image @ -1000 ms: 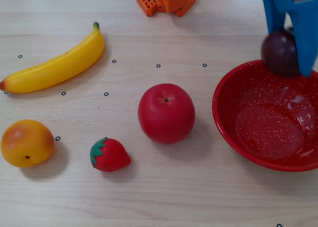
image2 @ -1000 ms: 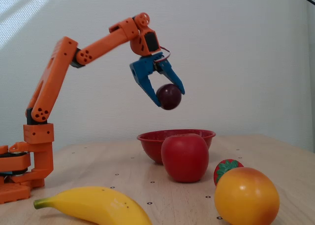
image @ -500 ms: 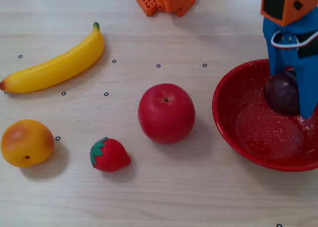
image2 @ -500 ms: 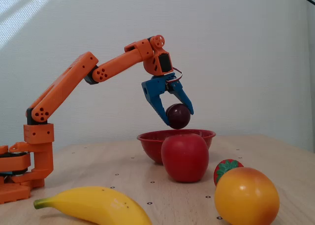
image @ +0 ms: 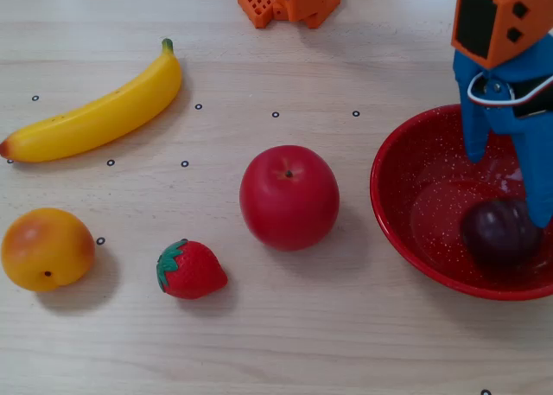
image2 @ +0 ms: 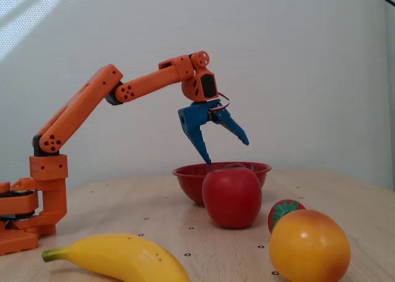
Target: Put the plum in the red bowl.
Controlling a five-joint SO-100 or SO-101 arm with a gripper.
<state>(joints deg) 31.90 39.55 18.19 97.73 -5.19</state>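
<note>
Wooden table (image: pixel 259 343) — plum (image: pixel 499 232) inside red bowl (image: pixel 397 222), fingers (image2: pixel 225 143) apart above

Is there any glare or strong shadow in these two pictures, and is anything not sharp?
In the top-down fixed view, soft shadows lie beside the apple and strawberry, and the red bowl shows glossy reflections around the plum. In the side fixed view, the near orange fruit and banana look slightly soft, and a pale light patch crosses the wall's upper left.

No writing, label, brand or number can be read in either fixed view. The only marks are small black rings printed on the counter (image: pixel 259 343), too plain to read as any sign.
</note>
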